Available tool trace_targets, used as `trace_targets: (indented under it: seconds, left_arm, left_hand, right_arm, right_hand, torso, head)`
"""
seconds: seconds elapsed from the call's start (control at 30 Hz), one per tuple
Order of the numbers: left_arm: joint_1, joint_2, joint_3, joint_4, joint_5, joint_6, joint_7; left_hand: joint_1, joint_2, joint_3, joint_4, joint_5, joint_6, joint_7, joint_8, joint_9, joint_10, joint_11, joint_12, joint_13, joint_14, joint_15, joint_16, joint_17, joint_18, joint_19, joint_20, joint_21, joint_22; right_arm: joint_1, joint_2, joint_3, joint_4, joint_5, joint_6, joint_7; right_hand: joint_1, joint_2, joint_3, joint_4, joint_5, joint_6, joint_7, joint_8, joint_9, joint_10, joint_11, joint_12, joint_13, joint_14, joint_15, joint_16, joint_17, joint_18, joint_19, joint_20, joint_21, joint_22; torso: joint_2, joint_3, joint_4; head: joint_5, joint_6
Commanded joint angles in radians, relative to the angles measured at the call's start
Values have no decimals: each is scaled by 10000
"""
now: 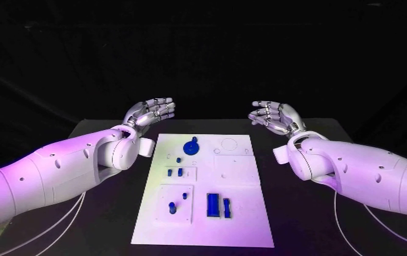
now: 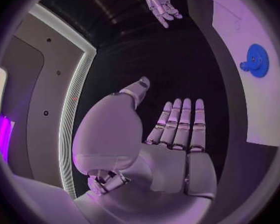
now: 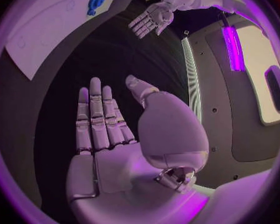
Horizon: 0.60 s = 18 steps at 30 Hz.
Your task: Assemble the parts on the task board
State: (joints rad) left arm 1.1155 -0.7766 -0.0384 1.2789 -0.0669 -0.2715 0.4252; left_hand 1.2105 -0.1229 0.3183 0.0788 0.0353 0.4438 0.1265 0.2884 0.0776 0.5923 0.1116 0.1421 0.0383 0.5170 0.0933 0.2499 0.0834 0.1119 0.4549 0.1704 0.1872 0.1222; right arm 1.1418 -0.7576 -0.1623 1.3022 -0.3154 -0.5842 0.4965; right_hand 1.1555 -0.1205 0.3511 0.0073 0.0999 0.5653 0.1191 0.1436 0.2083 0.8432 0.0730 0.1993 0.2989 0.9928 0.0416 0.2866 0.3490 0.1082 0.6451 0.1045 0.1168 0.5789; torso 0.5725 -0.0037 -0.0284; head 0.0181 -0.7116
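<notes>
The white task board (image 1: 242, 179) lies in the middle of the black table. A blue gear-shaped part (image 1: 192, 147) sits near its far edge, also seen as the gear (image 2: 257, 60) and the gear (image 3: 95, 3). Several small blue parts (image 1: 180, 172) lie mid-board, two blue pegs (image 1: 174, 207) nearer, and two blue blocks (image 1: 220, 205) stand at the near middle. My left hand (image 1: 153, 112) hovers beyond the board's far left corner, fingers apart, holding nothing. My right hand (image 1: 273, 116) mirrors it beyond the far right corner, open and empty. Both palms (image 2: 171, 134) (image 3: 105, 129) show flat, straight fingers.
The black table (image 1: 314, 220) extends around the board on all sides. White cables (image 1: 59, 220) trail from the left arm across the table's near left, and cables (image 1: 356, 215) run under the right arm.
</notes>
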Motion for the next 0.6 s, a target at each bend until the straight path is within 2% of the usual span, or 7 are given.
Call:
trace_targets:
  seconds: [0.03, 0.1, 0.13, 0.17, 0.4, 0.5, 0.6]
  left_arm:
    - [-29, 9, 23, 170, -19, -230, 38]
    - [-62, 6, 42, 316, 18, -485, 87]
    - [-94, 4, 61, 456, 53, -726, 133]
    - [-120, 2, 75, 567, 81, -919, 170]
    - [-383, -15, 228, 1722, 371, -2923, 554]
    - [-485, -22, 286, 2169, 483, -3698, 702]
    - [-562, -28, 331, 2506, 567, -4282, 814]
  left_hand:
    - [-3967, 1229, -3183, -788, -353, -4438, -1265, -2884, -776, -5923, -1116, -1421, -383, -5170, -933, -2499, -834, -1119, -4549, -1704, -1872, -1222]
    - [-4500, 1229, -3183, -788, -353, -4438, -1265, -2884, -776, -5923, -1116, -1421, -383, -5170, -933, -2499, -834, -1119, -4549, -1704, -1872, -1222]
    - [-4907, 1229, -3183, -788, -353, -4438, -1265, -2884, -776, -5923, -1116, -1421, -383, -5170, -933, -2499, -834, -1119, -4549, -1704, -1872, -1222]
    - [-12105, 1229, -3183, -788, -353, -4438, -1265, -2884, -776, -5923, -1116, -1421, -383, -5170, -933, -2499, -834, -1119, -4549, -1704, -1872, -1222]
    - [-12105, 1229, -3183, -788, -353, -4438, -1265, -2884, -776, -5923, -1116, -1421, -383, -5170, -933, -2499, -834, -1119, -4549, -1704, -1872, -1222]
    - [-12105, 1229, -3183, -788, -353, -4438, -1265, -2884, -776, -5923, -1116, -1421, -383, -5170, -933, -2499, -834, -1119, -4549, -1704, -1872, -1222]
    - [-12105, 1229, -3183, -788, -353, -4438, -1265, -2884, -776, -5923, -1116, -1421, -383, -5170, -933, -2499, -834, -1119, -4549, -1704, -1872, -1222]
  right_arm:
    - [-72, -10, 109, 223, 144, -206, 11]
    - [-144, -28, 237, 430, 398, -346, 30]
    - [-212, -45, 359, 628, 641, -479, 48]
    - [-266, -59, 456, 785, 833, -584, 62]
    - [-724, -175, 1277, 2116, 2466, -1480, 183]
    - [-839, -204, 1483, 2450, 2875, -1705, 214]
    - [-903, -220, 1596, 2634, 3100, -1828, 231]
  right_hand:
    - [-3801, 1205, -3511, -73, -999, -5653, -1191, -1436, -2083, -8432, -730, -1993, -2989, -9928, -416, -2866, -3490, -1082, -6451, -1045, -1168, -5789]
    - [-4309, 1205, -3511, -73, -999, -5653, -1191, -1436, -2083, -8432, -730, -1993, -2989, -9928, -416, -2866, -3490, -1082, -6451, -1045, -1168, -5789]
    - [-11555, 1205, -3511, -73, -999, -5653, -1191, -1436, -2083, -8432, -730, -1993, -2989, -9928, -416, -2866, -3490, -1082, -6451, -1045, -1168, -5789]
    - [-11555, 1205, -3511, -73, -999, -5653, -1191, -1436, -2083, -8432, -730, -1993, -2989, -9928, -416, -2866, -3490, -1082, -6451, -1045, -1168, -5789]
    - [-11555, 1205, -3511, -73, -999, -5653, -1191, -1436, -2083, -8432, -730, -1993, -2989, -9928, -416, -2866, -3490, -1082, -6451, -1045, -1168, -5789]
    - [-11555, 1205, -3511, -73, -999, -5653, -1191, -1436, -2083, -8432, -730, -1993, -2989, -9928, -416, -2866, -3490, -1082, -6451, -1045, -1168, -5789]
    - [-11555, 1205, -3511, -73, -999, -5653, -1191, -1436, -2083, -8432, -730, -1993, -2989, -9928, -416, -2866, -3490, -1082, -6451, -1045, -1168, -5789]
  torso:
    - [-20, -3, 32]
    - [-54, 3, 64]
    - [-86, 7, 95]
    - [-111, 11, 119]
    - [-262, 34, 264]
    - [-281, 37, 283]
    - [-283, 37, 284]
  head:
    - [-30, 116]
    - [-49, 243]
    - [-67, 365]
    - [-82, 461]
    - [-169, 1035]
    - [-180, 1111]
    - [-181, 1116]
